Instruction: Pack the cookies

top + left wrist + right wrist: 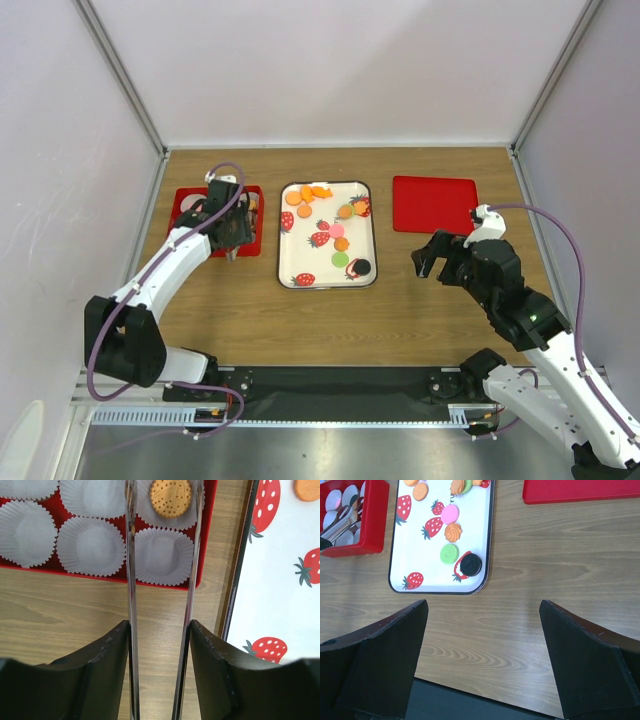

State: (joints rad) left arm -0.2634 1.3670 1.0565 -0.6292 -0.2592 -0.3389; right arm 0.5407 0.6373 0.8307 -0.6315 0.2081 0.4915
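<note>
Several cookies lie on the strawberry-print tray (303, 260): orange ones (305, 196) at its far end, a pink, a green (449, 553) and a black one (470, 565) nearer. One orange cookie (170, 498) lies in a paper cup of the red box (206, 540). My left gripper (160, 630) is shut on metal tongs (131, 580). The tong blades stand spread on either side of that cookie, with a gap on the left. My right gripper (483, 615) is open and empty above bare table, right of the tray.
Several pale paper cups (90, 545) fill the red box (185, 200) left of the tray. A flat red lid (434, 204) lies at the far right. The table's front edge and a black rail run below the right gripper. White walls enclose the table.
</note>
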